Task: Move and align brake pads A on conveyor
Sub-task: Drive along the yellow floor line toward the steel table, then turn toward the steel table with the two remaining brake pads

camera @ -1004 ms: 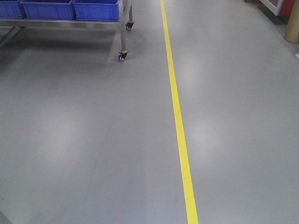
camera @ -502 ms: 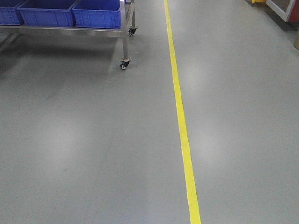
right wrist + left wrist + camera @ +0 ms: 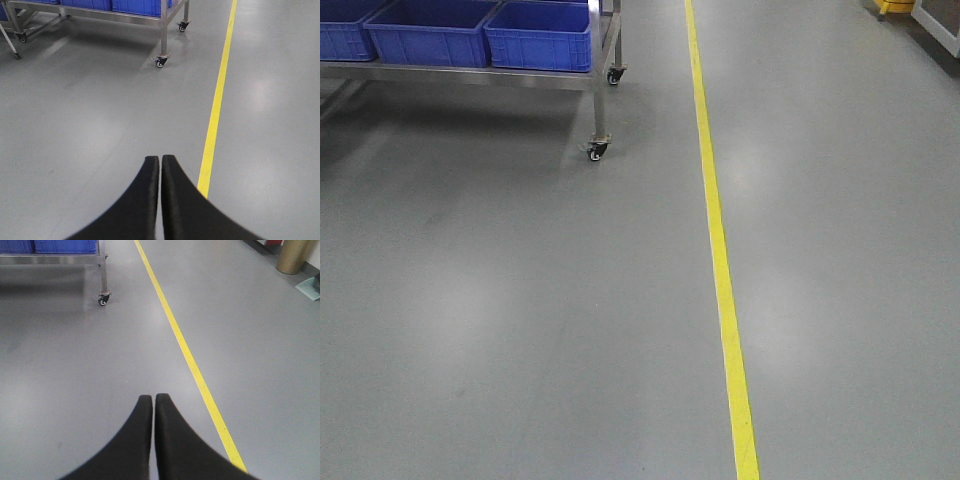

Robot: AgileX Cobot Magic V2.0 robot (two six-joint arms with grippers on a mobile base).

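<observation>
Setting: factory or warehouse hall.
Floor [image 3: 520, 330]: was smooth, grey and glossy, spread wide.
Marking: a yellow lane line [image 3: 720, 260] ran along it.
Storage: a steel rack [image 3: 470, 78] on casters [image 3: 596, 152] held blue bins [image 3: 538, 40].

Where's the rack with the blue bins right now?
Front view, top left: the steel rack holding blue bins stands on the floor, left of the yellow floor line.

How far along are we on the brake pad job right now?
Nothing shows as done: no pads or conveyor in any view, only grey floor, a yellow line and a wheeled rack with blue bins. In hand: nothing; left pincer and right pincer are shut, empty. Left: the whole move and alignment.
</observation>
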